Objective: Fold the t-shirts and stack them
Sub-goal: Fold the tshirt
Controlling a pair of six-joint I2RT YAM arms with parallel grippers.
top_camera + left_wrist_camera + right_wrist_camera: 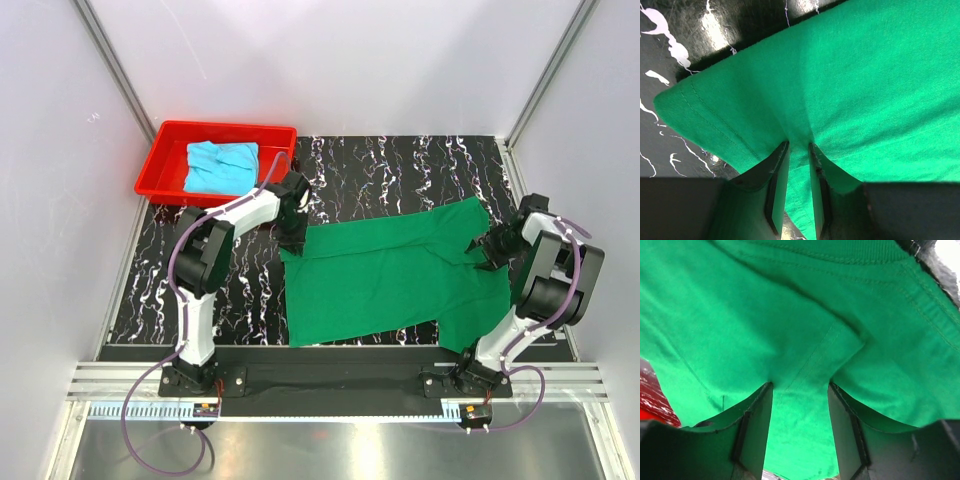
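1. The left fingers (pixel 293 240) are closed on a thin pinch of the green t-shirt (pixel 390 275), just inside its hem corner. With so little cloth in the bite, a sharp pull could slip it free.
2. The right fingers (pixel 487 250) are closing on a thicker fold by the collar seam. If they catch two layers, lifting may drag the shirt into a bunch rather than a clean fold.
3. The two grip points are well apart, so uneven lifting would likely skew the fold line, and the loose sleeves could tuck under.
4. The green t-shirt lies flat on the desk (pixel 400 165). Its long axis runs left to right, slightly tilted, with the hem toward the left arm and the neck toward the right.
5. The cyan t-shirt (pixel 220 165) sits crumpled in the red tray (pixel 228 127), not yet folded.
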